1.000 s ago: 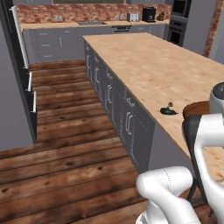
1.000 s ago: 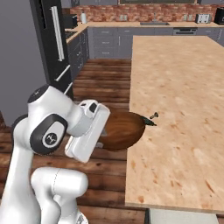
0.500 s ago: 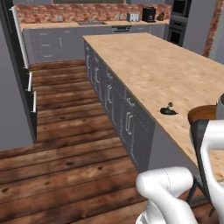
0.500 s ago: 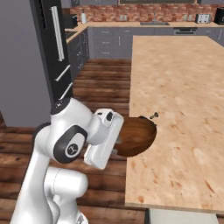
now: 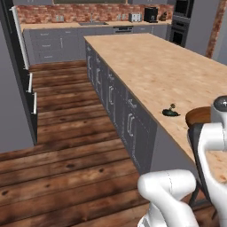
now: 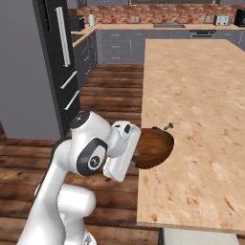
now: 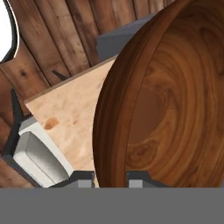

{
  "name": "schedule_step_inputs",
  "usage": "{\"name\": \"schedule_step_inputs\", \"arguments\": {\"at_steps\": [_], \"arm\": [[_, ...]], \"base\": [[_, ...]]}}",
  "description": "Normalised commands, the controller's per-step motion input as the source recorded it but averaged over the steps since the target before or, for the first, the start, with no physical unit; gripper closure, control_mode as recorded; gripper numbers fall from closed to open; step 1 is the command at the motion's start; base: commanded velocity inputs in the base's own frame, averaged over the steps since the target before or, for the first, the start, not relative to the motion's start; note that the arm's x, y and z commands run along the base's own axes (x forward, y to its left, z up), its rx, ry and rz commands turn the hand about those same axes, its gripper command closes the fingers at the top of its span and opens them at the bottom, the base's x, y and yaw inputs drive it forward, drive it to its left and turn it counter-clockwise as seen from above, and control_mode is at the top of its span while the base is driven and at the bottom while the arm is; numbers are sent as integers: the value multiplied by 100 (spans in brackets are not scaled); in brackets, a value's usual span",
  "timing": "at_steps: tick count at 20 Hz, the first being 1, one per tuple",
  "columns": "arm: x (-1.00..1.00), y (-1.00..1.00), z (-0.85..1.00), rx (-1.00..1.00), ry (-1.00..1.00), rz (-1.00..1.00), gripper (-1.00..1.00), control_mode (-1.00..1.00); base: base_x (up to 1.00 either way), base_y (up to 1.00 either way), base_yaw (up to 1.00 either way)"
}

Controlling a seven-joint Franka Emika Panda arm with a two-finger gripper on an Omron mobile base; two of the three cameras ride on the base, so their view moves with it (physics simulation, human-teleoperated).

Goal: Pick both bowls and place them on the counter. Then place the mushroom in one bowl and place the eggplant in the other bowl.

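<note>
Wooden bowl [image 6: 153, 147] — glossy reddish-brown, concentric grain inside, rim thin. It is carried tilted on its side, over the near edge of the worktop [image 6: 201, 100], clear of the surface. The hand [image 7: 111, 177] is clamped on the bowl's rim, one finger on each side of the wall. Arm folded low, forearm reaching level toward the worktop from the floor side. Eggplant [image 5: 170, 112] — small blackish-green lump with the small mushroom just behind it, lying on the worktop just beyond the bowl; right base view shows little more than a sliver of it above the rim.
</note>
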Motion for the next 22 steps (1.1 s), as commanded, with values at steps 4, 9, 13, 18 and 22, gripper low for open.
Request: {"name": "schedule_step_inputs", "arguments": {"at_steps": [4, 9, 13, 18, 22], "arm": [[49, -27, -25, 2, 0, 0, 100, -100], [43, -20, -32, 1, 0, 0, 100, -100], [49, -10, -44, 1, 1, 1, 100, -100], [53, -19, -43, 3, 1, 3, 100, -100], [49, -14, -31, 4, 2, 4, 100, -100]], "base": [[0, 0, 0], [0, 0, 0], [0, 0, 0], [0, 0, 0], [0, 0, 0]]}}
